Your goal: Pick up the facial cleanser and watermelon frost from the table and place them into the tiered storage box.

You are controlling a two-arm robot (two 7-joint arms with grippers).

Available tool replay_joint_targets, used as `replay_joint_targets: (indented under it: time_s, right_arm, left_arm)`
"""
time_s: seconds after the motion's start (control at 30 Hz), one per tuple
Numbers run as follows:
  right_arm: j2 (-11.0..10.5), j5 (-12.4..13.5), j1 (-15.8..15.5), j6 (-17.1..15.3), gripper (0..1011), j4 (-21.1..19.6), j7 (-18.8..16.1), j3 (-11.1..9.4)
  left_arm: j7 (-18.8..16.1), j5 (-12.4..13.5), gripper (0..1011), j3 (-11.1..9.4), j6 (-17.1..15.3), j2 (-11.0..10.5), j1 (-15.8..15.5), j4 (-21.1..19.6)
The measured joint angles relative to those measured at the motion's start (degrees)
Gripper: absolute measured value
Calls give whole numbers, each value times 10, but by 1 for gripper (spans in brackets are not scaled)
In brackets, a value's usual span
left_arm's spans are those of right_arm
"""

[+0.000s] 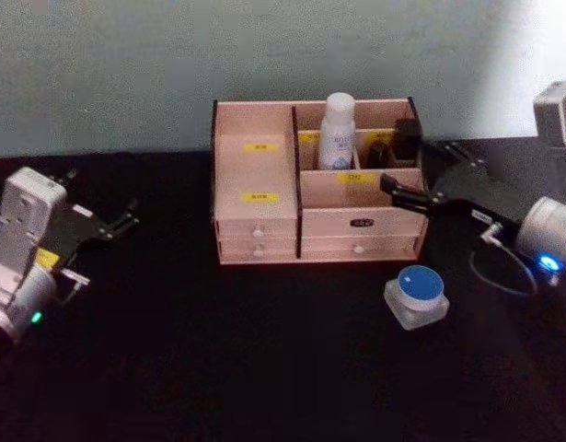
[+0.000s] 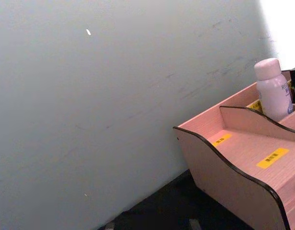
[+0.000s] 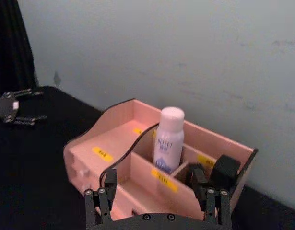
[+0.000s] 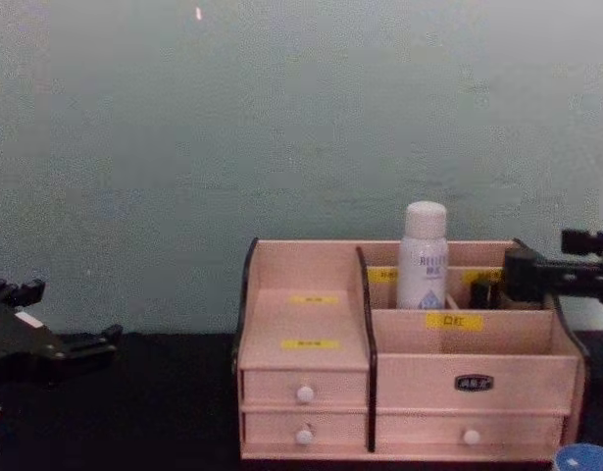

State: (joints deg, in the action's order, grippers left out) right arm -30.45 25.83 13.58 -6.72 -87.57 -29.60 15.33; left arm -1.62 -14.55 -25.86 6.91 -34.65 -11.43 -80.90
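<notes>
Right gripper [image 1: 405, 163] hovers at the right end of the box [image 1: 255, 175], right of centre in the head view, jaws spread wide and holding nothing. The cleanser [image 1: 338, 129] stands upright in a rear compartment, long axis vertical, cap up. The jar [image 1: 416, 295] sits on the black table [image 1: 218, 368] at lower right, in front of the box and apart from it, blue lid up. Left gripper [image 1: 126, 217] is at the left edge, jaws apart and empty.
</notes>
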Motion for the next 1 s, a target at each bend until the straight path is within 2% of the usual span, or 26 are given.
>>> replay_joint_targets:
  time_s: [0.17, 0.6, 0.83, 1.0]
  right_arm:
    - [-31, 17, -36, -29, 1000, -37, 7, -9]
    - [-82, 61, -102, -75, 1000, -92, 16, -18]
    - [-96, 65, -109, -93, 1000, -96, 27, -4]
    - [-101, 58, -107, -101, 1000, -93, 43, 10]
  left_arm:
    - [0, 0, 1001, 0, 0, 0, 0, 0]
    - [0, 0, 1001, 0, 0, 0, 0, 0]
    - [0, 0, 1001, 0, 0, 0, 0, 0]
    - [0, 0, 1001, 0, 0, 0, 0, 0]
